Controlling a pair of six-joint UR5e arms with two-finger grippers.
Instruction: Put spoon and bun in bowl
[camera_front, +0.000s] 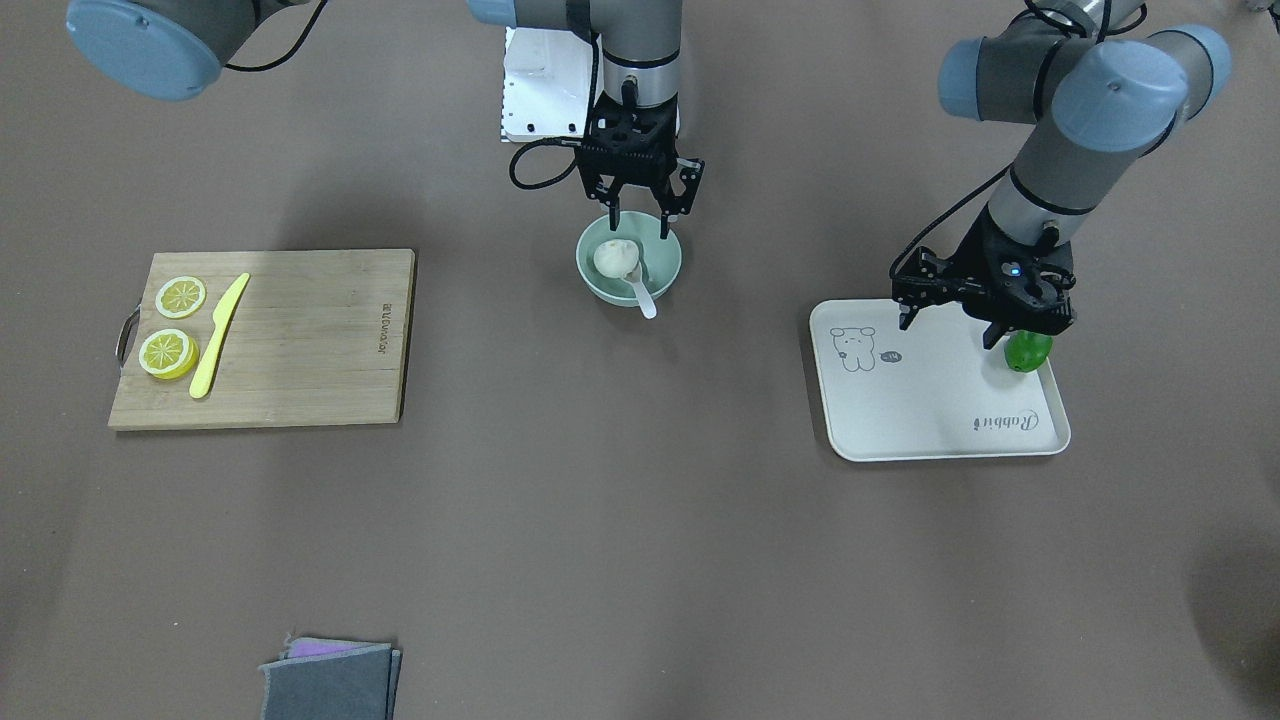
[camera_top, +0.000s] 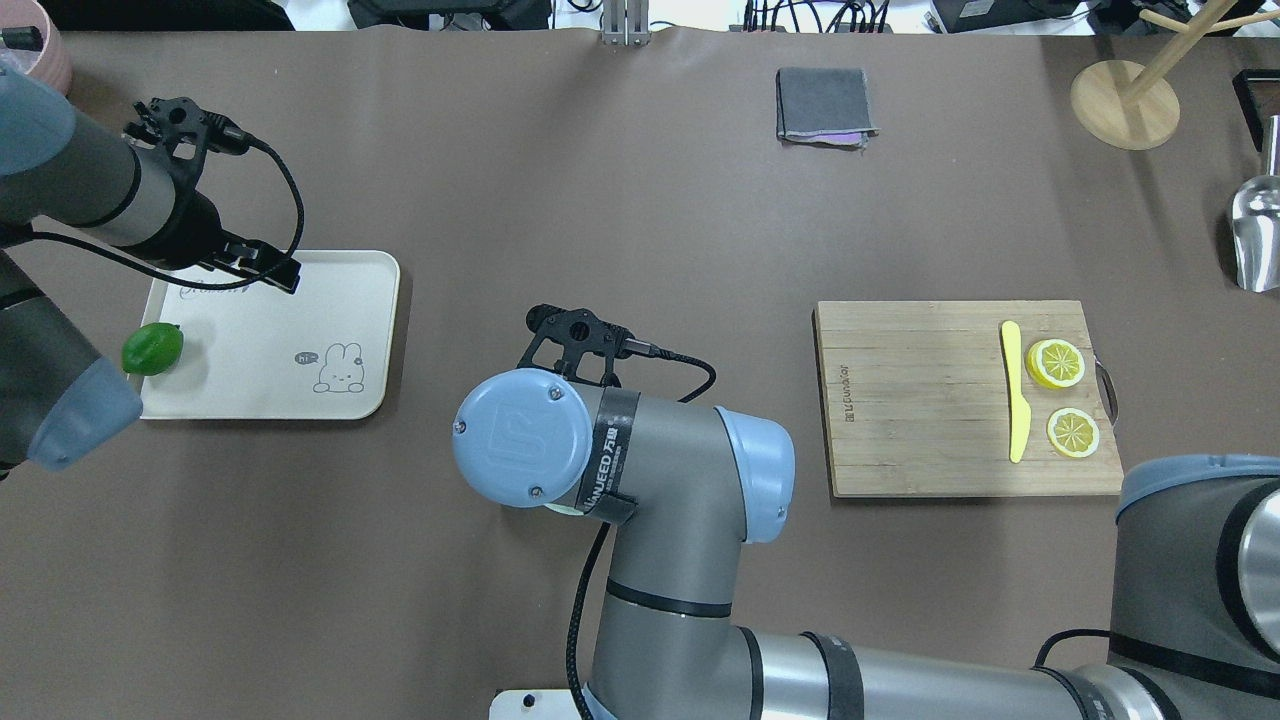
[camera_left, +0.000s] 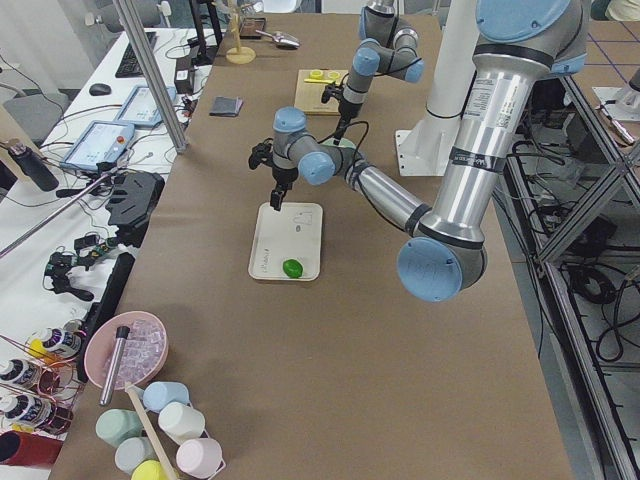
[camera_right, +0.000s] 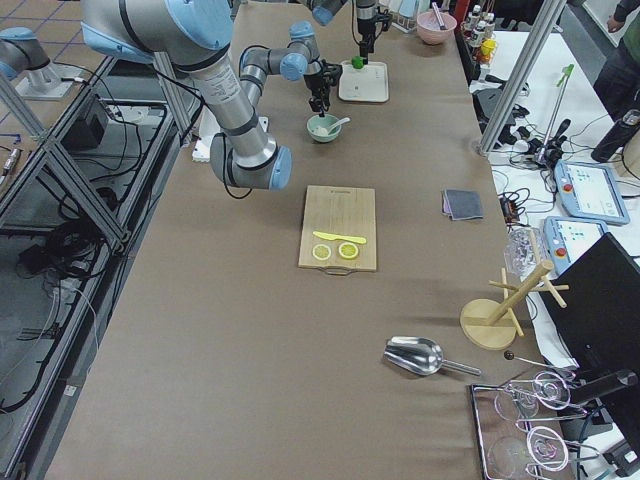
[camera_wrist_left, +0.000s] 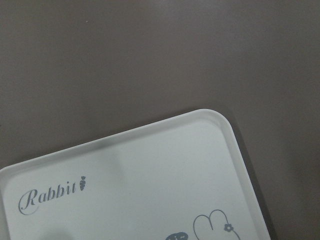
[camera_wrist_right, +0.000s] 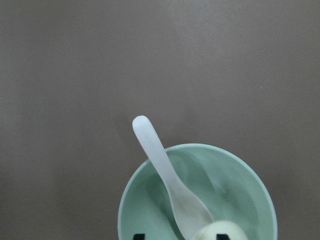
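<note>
A folded grey cloth (camera_front: 330, 680) lies at the near edge of the brown desk (camera_front: 640, 540) in the front-facing view, with a strip of purple showing at its top.

Further in, on that view's left, a wooden cutting board (camera_front: 310, 340) carries two lemon slices (camera_front: 181, 297) and a yellow plastic knife (camera_front: 219, 335) just beside them.

Near the middle stands the mint-green bowl (camera_front: 664, 262). The white bun (camera_front: 612, 258) sits inside it. The white spoon (camera_front: 641, 293) has its scoop down in the bowl, touching the bun, and its handle leans over the rim and sticks out past it.

The right claw (camera_front: 640, 222) hangs straight above the bowl, fingers spread wide, with nothing between them.

On that view's right, a cream tray (camera_front: 930, 420) with a rabbit drawing holds a green lime (camera_front: 1028, 350) near one corner. The left claw (camera_front: 947, 330) hovers over the tray, fingers apart and empty, clear of the lime. Its wrist camera shows only a tray corner and bare desk.
</note>
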